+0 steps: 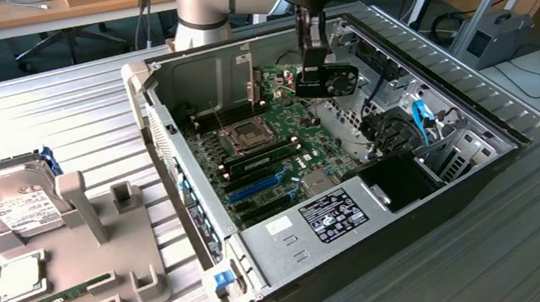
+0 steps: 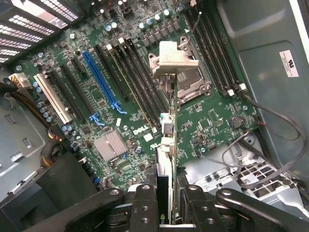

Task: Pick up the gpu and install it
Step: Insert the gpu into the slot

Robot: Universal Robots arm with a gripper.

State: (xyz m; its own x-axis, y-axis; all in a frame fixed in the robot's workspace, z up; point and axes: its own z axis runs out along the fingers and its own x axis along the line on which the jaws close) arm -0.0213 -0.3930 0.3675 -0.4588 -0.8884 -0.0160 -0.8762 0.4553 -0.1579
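an open computer case (image 1: 431, 204) lies on its side on a ribbed metal table (image 1: 490, 263), with the green motherboard (image 1: 284, 138) facing up. a robot arm reaches down from the far side into the case. its gripper (image 1: 315, 54) is clamped on the gpu (image 1: 328, 80), a black card held in the air above the far part of the motherboard.

from the wrist, the gripper (image 2: 164, 205) pinches the gpu (image 2: 166, 145) edge-on, and the card's silver bracket (image 2: 176, 60) is at the end away from the fingers. below it lie the processor socket (image 2: 195, 92), rows of black slots and one blue slot (image 2: 99, 79).

well apart, at the exterior view's left, a grey holder (image 1: 107, 256) on the table carries a silver hard drive (image 1: 14, 205) and a slim green memory stick (image 1: 56, 294).
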